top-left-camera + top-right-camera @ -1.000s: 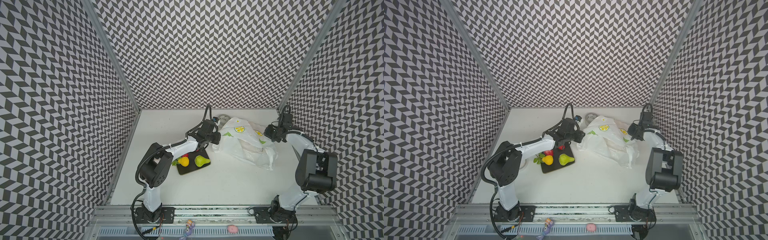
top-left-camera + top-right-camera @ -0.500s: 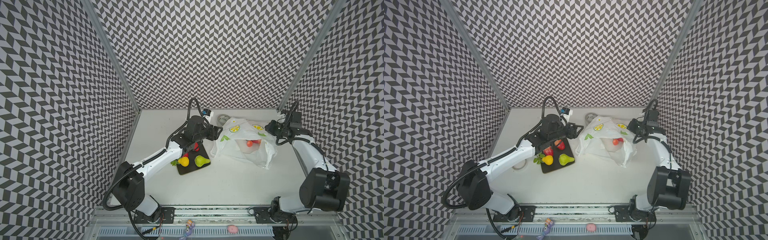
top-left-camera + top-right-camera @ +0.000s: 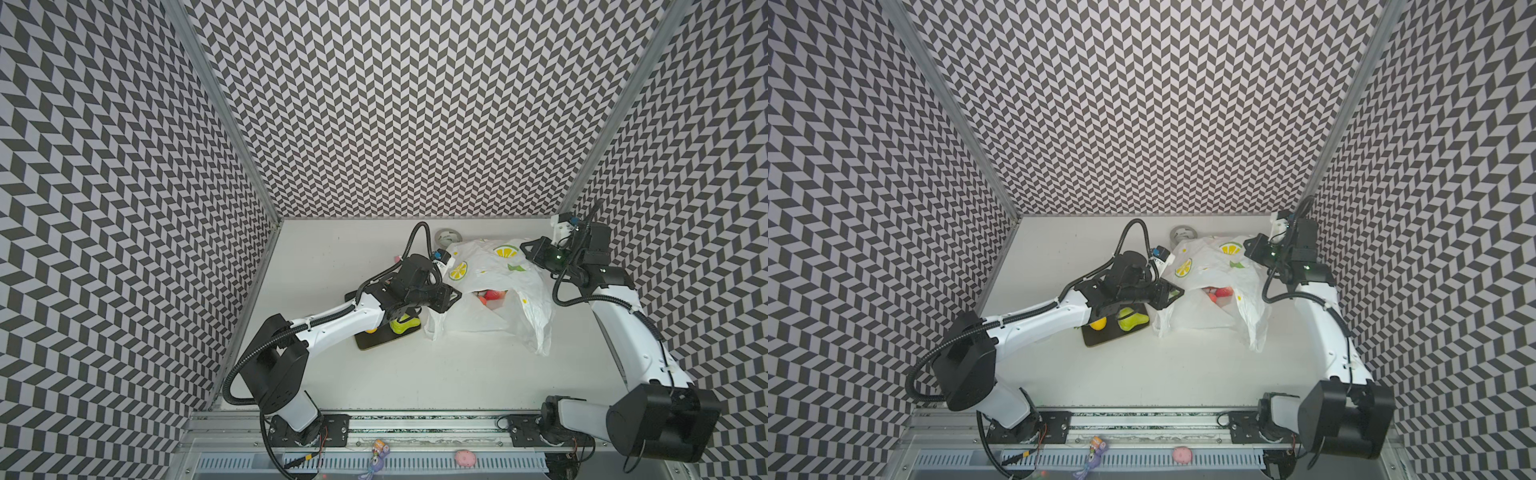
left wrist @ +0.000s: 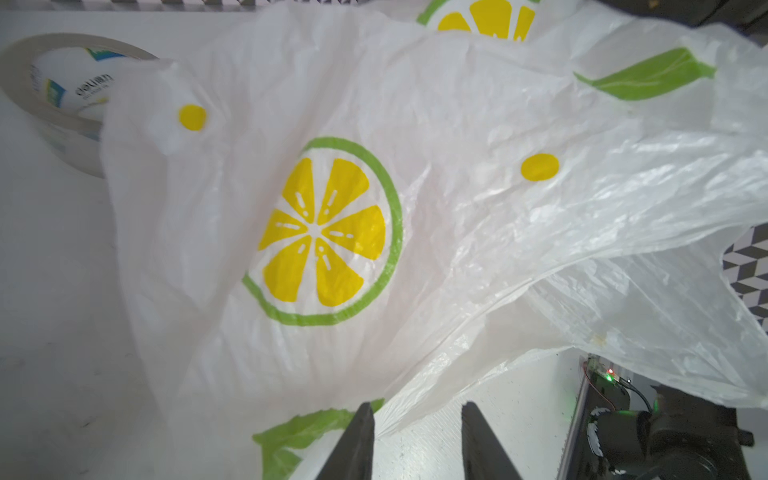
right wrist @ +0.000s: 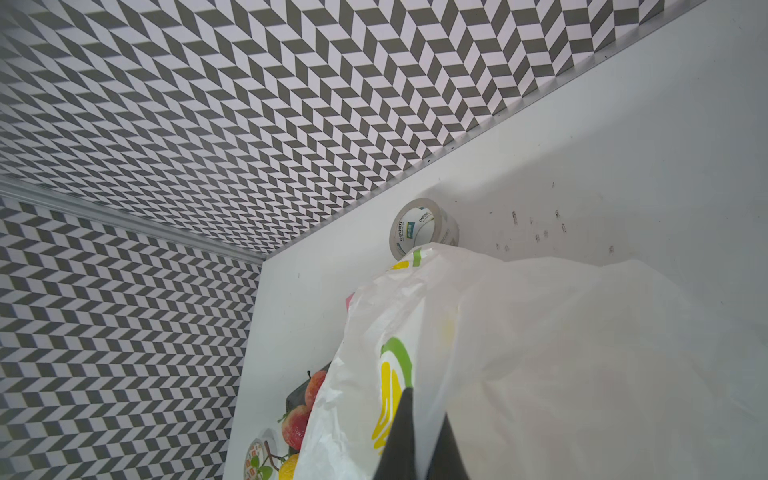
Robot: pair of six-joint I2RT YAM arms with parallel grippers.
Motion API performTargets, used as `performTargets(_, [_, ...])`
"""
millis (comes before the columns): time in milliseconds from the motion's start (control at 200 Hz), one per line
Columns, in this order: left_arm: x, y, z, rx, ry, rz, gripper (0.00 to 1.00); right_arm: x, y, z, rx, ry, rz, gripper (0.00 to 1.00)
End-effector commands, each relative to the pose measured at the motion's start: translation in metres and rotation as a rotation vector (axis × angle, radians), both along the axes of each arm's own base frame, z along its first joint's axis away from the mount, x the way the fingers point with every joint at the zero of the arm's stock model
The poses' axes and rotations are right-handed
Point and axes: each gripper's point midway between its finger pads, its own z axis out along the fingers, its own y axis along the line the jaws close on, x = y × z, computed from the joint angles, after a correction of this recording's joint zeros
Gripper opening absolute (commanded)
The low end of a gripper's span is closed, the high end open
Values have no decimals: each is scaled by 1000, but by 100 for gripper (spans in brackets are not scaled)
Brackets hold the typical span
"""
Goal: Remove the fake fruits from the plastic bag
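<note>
The plastic bag [image 3: 490, 270] [image 3: 1208, 266], white with lemon slices, lies at the back right. Its top is pinched and lifted by my right gripper [image 3: 530, 249] [image 5: 424, 432], which is shut on the film. The raised mouth shows a red strawberry [image 3: 493, 294] [image 3: 1224, 292] inside. My left gripper [image 3: 454, 296] [image 4: 417, 415] is open at the bag's left lip, and the bag [image 4: 457, 208] fills its view. A green pear [image 3: 405, 327] and a yellow lemon [image 3: 1098, 324] rest on the black tray [image 3: 374, 344]. Two red fruits [image 5: 296, 426] show there too.
A grey tape roll [image 3: 448, 237] [image 5: 422, 226] stands behind the bag near the back wall. A pink block [image 3: 397, 258] peeks out behind the left arm. Patterned walls close in on three sides, and the right arm is near the back right corner.
The right gripper has risen toward the back right with the bag's top, opening the mouth. The left gripper has moved a little toward the front right at the bag's left edge.
</note>
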Motion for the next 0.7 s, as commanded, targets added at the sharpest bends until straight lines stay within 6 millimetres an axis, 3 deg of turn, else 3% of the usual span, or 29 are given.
performTargets(0, [-14, -22, 12, -28, -53, -111, 31, -2, -3, 18, 47, -54, -65, 6])
performTargets(110, [-23, -45, 15, -26, -105, -188, 21, -7, -16, -3, 48, -3, -161, 6])
performTargets(305, [-30, -79, -1, 29, -223, -260, 20, -7, -22, -36, 60, 72, -214, 6])
performTargets(551, [16, -96, -50, 167, -366, -174, 29, -10, -32, -47, -12, 117, -249, 7])
performTargets(691, [40, -107, -53, 158, -418, -107, 33, -14, -32, -51, -15, 120, -248, 6])
